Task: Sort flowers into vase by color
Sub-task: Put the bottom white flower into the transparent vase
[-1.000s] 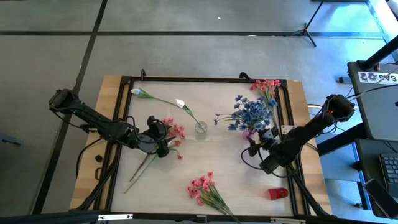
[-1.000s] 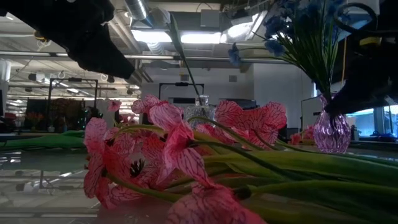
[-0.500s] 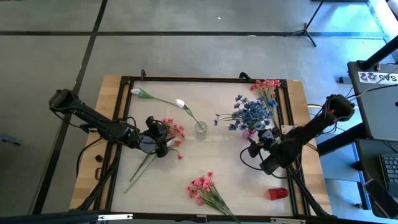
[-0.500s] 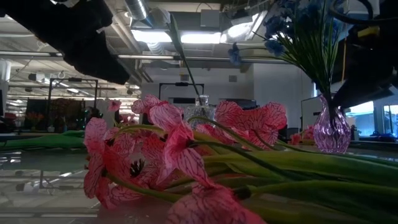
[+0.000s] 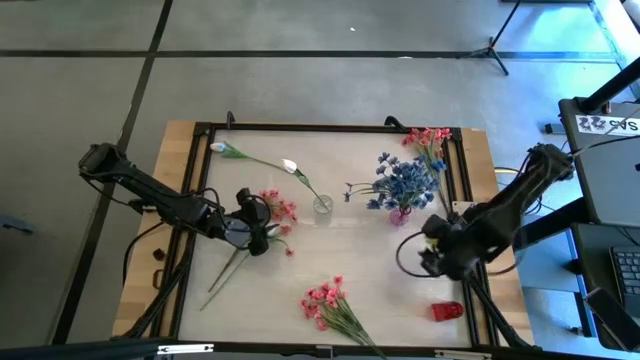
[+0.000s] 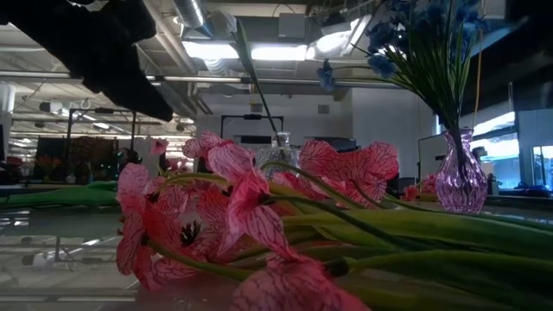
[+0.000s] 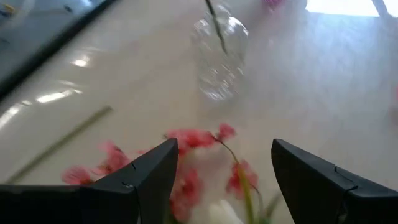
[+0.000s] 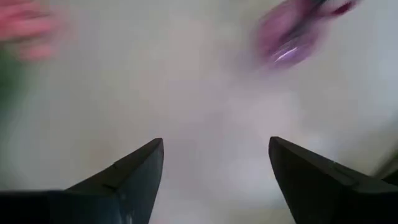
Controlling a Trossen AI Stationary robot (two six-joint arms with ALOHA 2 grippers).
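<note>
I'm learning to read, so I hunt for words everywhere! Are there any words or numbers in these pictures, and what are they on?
White label on the dark equipment right of the table: it carries dark print, but the print is too small and blurred to read for sure.
Clear vase, purple vase, flowers, table and both grippers: no words or numbers show on them.
Room behind the table in the low view: no sign that can be read.

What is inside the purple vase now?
The purple vase holds blue flowers on green stems, blooms spreading above its rim. The stem ends inside the glass cannot be seen clearly.
</note>
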